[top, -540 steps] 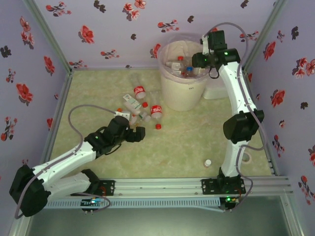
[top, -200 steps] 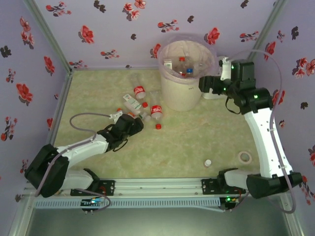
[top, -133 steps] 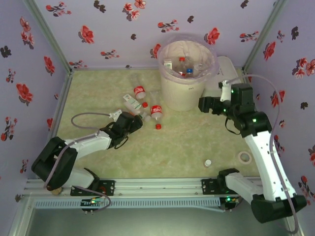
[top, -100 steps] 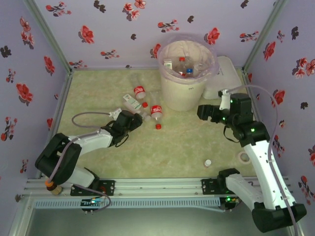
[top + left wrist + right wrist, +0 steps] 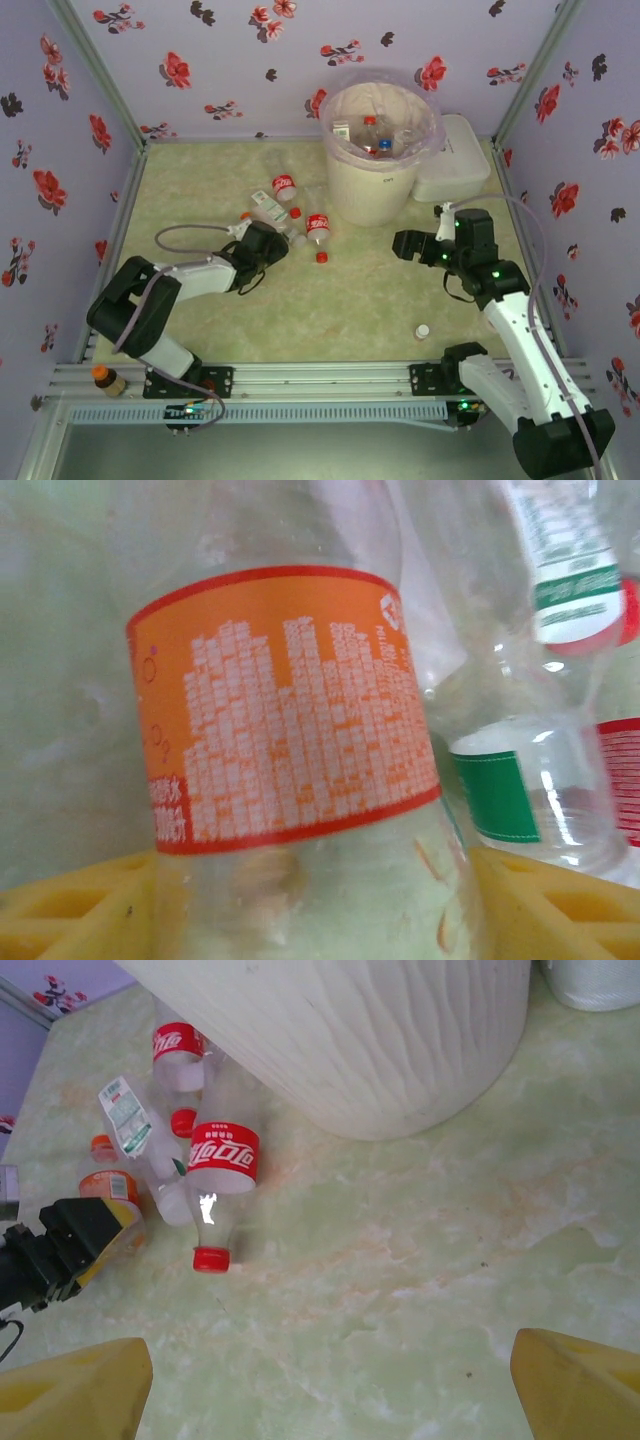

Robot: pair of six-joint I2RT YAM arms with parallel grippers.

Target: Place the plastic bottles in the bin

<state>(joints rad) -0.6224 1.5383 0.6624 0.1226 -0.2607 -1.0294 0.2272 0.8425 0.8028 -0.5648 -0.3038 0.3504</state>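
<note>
Bottles, plastic, loose lot (image 5: 292, 210): lying on the green floor at the 8 o'clock of the bin (image 5: 368, 195). More bottles inside the bin (image 5: 372, 135).

Left gripper (image 5: 260, 235): earlier higher over the lot, it has now come down on it from 7 o'clock. The jaws, wide a second ago, are now set on both sides of the orange-labelled bottle (image 5: 290, 710), with the yellow pads (image 5: 70, 910) against its wall. Green-white bottle (image 5: 520, 800) lies just beside it at 3 o'clock.

Right gripper (image 5: 330, 1390): earlier over the bin's rim, now well above the floor at the bin's 5 o'clock, facing the lot. Jaws spread wide, nothing between them.

Red-labelled bottle (image 5: 318, 225): unmoved, cap towards 6 o'clock.
</note>
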